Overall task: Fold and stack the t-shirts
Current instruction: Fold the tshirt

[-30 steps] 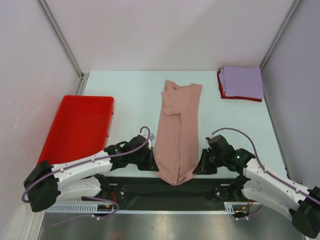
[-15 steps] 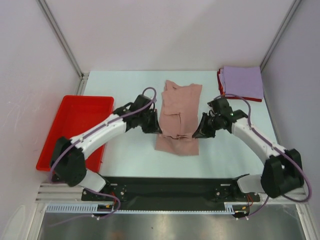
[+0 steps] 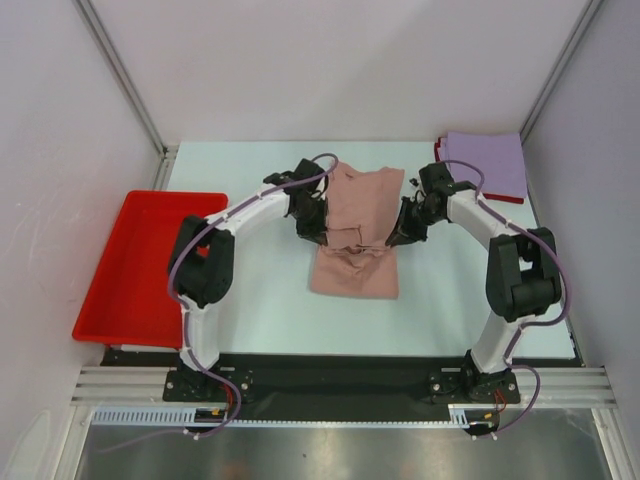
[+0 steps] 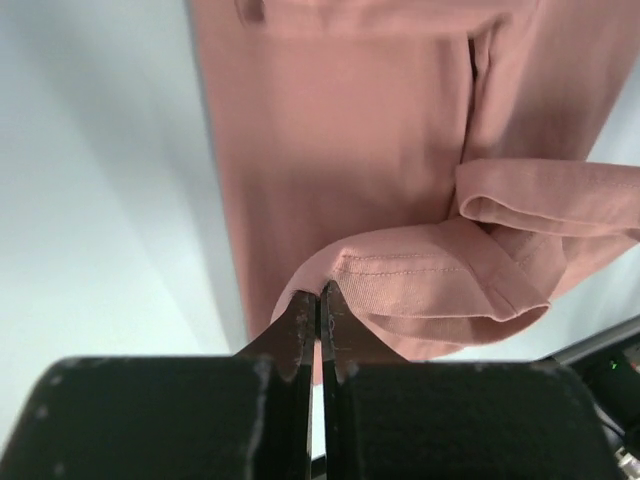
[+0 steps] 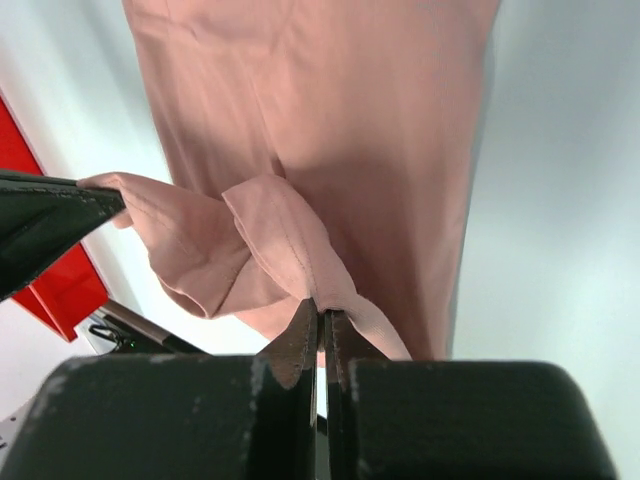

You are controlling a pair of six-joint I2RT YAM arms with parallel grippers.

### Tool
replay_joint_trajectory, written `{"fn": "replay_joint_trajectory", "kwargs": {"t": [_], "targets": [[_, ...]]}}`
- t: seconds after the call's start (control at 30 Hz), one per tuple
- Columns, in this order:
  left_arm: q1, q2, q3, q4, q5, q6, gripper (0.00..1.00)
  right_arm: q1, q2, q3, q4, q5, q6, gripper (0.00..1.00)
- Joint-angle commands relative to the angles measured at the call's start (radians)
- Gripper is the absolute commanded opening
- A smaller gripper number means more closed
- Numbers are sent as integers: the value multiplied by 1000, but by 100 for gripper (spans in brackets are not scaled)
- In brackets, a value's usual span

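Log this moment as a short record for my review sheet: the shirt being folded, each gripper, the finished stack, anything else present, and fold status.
shirt in work: dusty-pink cloth t-shirt, centre, one end lifted and doubled over the rest
left gripper: shut on the lifted pink end, left corner
right gripper: shut on the lifted pink end, right corner
stack: folded lavender t-shirt on top of a folded red t-shirt, far right corner
other: red plastic tray, left side
fold status: lifted end not yet laid down; pink shirt not on the stack
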Motion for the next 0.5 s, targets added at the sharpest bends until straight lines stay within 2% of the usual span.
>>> {"fn": "replay_joint_trajectory", "kwargs": {"t": [0.0, 0.13, 0.47], "targets": [[41, 32, 107, -26, 6, 38, 0, -19, 47, 108, 6, -27, -37, 0], [64, 95, 192, -43, 21, 39, 0, -32, 135, 160, -8, -36, -40, 0], [70, 199, 280, -48, 47, 42, 0, -51, 171, 171, 0, -24, -25, 0]]}}
